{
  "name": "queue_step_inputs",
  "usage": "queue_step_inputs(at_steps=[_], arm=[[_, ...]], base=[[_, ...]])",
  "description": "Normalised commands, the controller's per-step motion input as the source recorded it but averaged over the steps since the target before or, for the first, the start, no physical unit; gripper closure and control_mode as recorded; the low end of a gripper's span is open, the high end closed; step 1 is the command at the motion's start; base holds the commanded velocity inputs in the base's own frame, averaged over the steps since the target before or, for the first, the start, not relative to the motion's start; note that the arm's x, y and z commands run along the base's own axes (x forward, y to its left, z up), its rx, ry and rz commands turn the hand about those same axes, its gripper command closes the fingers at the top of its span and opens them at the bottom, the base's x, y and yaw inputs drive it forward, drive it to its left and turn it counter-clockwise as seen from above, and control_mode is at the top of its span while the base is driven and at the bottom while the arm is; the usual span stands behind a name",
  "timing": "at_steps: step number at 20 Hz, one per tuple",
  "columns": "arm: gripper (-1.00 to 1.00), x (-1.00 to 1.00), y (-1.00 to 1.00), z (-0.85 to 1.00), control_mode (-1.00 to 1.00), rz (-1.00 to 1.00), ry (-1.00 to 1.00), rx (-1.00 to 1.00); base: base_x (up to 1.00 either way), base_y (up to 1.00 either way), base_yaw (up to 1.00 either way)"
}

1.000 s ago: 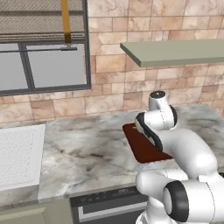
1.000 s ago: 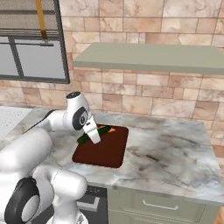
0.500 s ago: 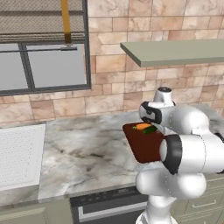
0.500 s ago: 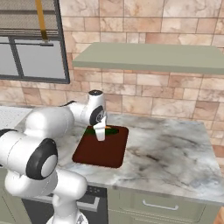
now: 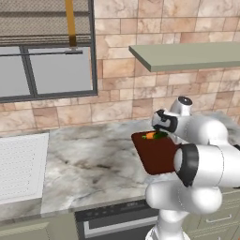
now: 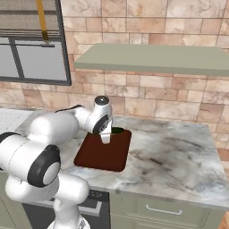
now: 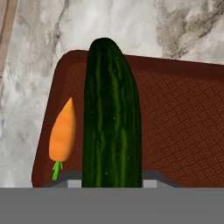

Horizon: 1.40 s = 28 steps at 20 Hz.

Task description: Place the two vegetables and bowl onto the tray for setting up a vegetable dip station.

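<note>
Hand view looks straight down along a dark green cucumber (image 7: 112, 118), which rises from between the finger tips at the bottom edge, so the hand (image 6: 105, 136) is closed partway around it and holding it. Below lies the tray (image 7: 179, 127), and the carrot (image 7: 63, 131) already rests on it, near the tray's rounded corner and just beside the cucumber as seen from above. From this angle I cannot say whether the cucumber is touching the tray floor or hanging a little above it.

The step in hand appears to be setting the cucumber down. To do it well, lower it until it lies flat on the tray, parallel to the carrot and clear of it, then open the fingers and lift straight up so nothing rolls.

For room: the carrot side is tight, with the low rim close behind it and the tabletop (image 5: 93, 159) beyond. The other side of the tray is open, patterned floor, and that space is best kept free for the bowl. In the right base view, the hand hangs over the tray's far end, near the brick wall (image 6: 147, 105), so any retreat should go up, not back.
</note>
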Motion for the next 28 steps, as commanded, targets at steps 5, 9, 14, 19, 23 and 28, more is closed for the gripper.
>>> queue_step_inputs(at_steps=[5, 9, 14, 19, 23, 28], arm=[[1.0, 0.09, 0.0, -0.21, -1.0, 0.0, -0.13, 0.04], [1.0, 0.38, 0.0, -0.02, -1.0, 0.0, 0.0, 0.0], [1.0, 0.38, 0.0, -0.01, -1.0, 0.0, 0.0, 0.0], [1.0, 0.23, 0.0, -0.13, -1.0, 0.0, -0.03, 0.0], [1.0, 0.09, -0.01, -0.09, -1.0, 0.0, -0.01, 0.0], [1.0, 0.03, 0.0, -0.19, -1.0, 0.0, -0.02, 0.0]], base=[[0.0, 0.0, 0.0], [0.0, 0.0, 0.0], [0.0, 0.0, 0.0], [0.0, 0.0, 0.0], [0.0, 0.0, 0.0], [0.0, 0.0, 0.0]])
